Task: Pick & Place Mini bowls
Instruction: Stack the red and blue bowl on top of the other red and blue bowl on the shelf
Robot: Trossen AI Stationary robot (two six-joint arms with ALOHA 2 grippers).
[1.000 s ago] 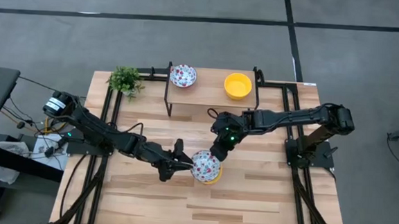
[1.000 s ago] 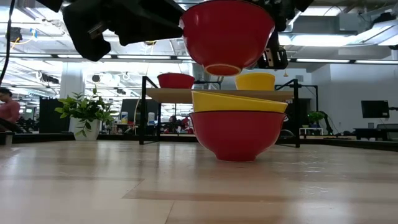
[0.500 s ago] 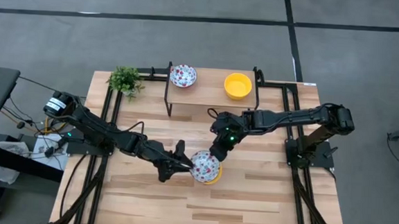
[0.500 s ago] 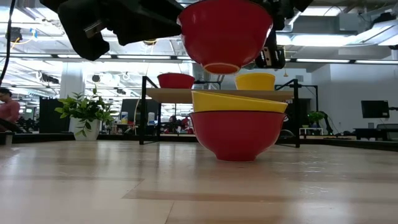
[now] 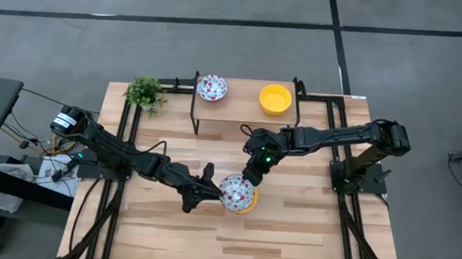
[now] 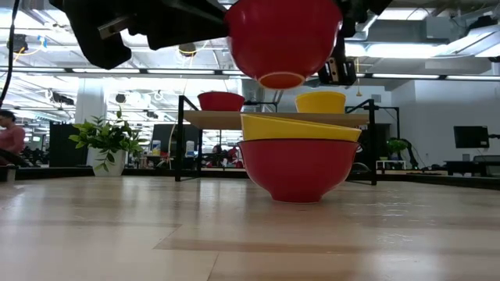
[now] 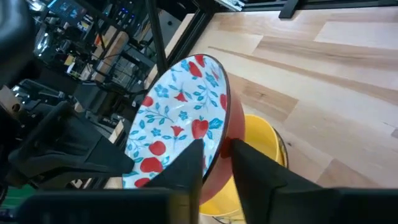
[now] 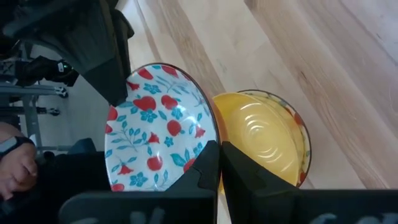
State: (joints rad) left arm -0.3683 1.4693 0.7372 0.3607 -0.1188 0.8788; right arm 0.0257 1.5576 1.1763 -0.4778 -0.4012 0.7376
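Note:
A mini bowl, white with red and blue flowers inside and red outside (image 5: 237, 192) (image 6: 285, 39), hangs in the air over a stack on the table. The stack is a yellow bowl (image 6: 301, 127) nested in a red-walled bowl (image 6: 301, 168). My left gripper (image 5: 216, 194) comes at the raised bowl from the table's left. My right gripper (image 5: 249, 181) comes from the far right. The right is shut on its rim and the left is still closing on it, on opposite sides. A second floral bowl (image 5: 212, 86) and a yellow bowl (image 5: 275, 98) stand on the shelf at the back. My left gripper is closing on the floral bowl's rim on its left side (image 7: 219, 149), one finger (image 7: 189, 165) inside the bowl and one (image 7: 249, 165) outside. It comes nearly level from the table's left. The bowl is clear of the stack, opening up. My right gripper pinches the rim on the bowl's opposite side (image 8: 210, 138), one finger inside and one outside. It slants down from the table's far right. The bowl hangs above the yellow bowl (image 8: 261, 140) without touching it.
A black-framed shelf (image 5: 243, 122) stands across the table's far middle. A small potted plant (image 5: 145, 94) is at the far left corner. Bare wooden table (image 5: 305, 230) lies on the near side and to the right of the stack.
My left gripper has turned a little at the wrist. The raised floral bowl has tipped slightly and its foot has risen a touch above the stack. My right gripper has kept its hold in place.

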